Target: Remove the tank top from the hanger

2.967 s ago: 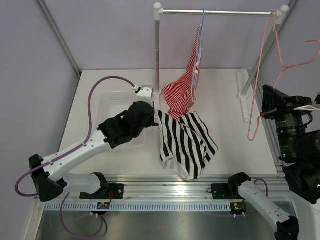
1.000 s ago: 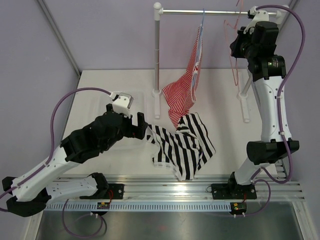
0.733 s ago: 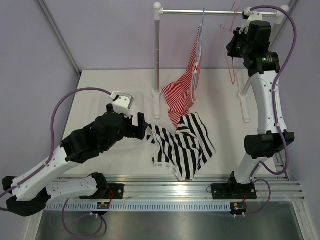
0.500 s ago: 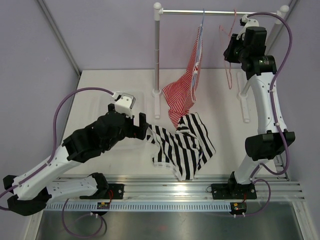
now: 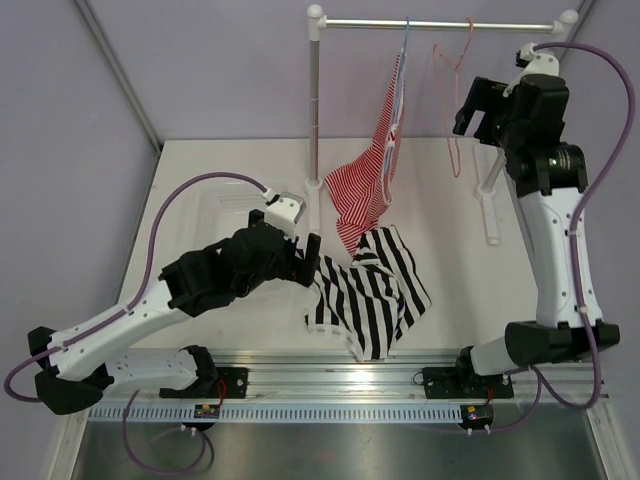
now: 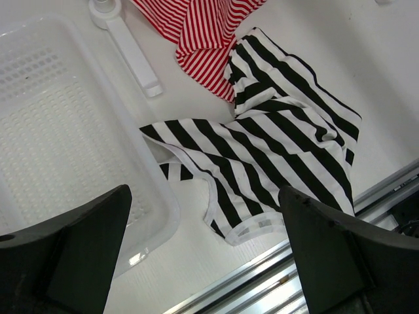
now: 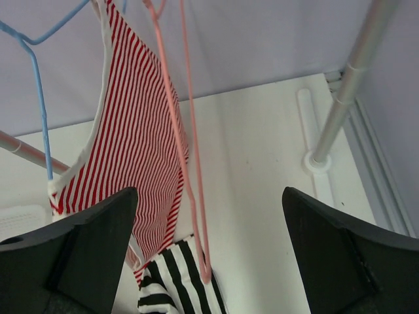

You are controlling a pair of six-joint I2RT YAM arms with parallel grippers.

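The tank top [image 5: 375, 290], in wide black and white stripes, lies crumpled on the white table, off the hanger. The pink wire hanger [image 5: 452, 168] hangs bare from the rail by its hook. My right gripper [image 5: 478, 105] is open just right of the hanger, high up, touching nothing. In the right wrist view the hanger [image 7: 186, 150] dangles ahead of my spread fingers [image 7: 85, 248]. My left gripper [image 5: 312, 262] hovers open over the tank top's left edge. The left wrist view shows the tank top [image 6: 275, 150] below, empty air between my fingers [image 6: 353, 255].
A red-and-white thin-striped garment [image 5: 370, 170] hangs from a blue hanger [image 5: 405, 60] on the rail [image 5: 440, 24]. The rack's pole [image 5: 314, 120] stands behind the tank top. A clear plastic basket [image 6: 52, 131] sits left of it. The table's metal front rail [image 5: 350, 375] runs below.
My right gripper opened and let go of the pink hanger, which now hangs on the rail, then drew back to the right. The left arm shifted right, over the tank top's edge.
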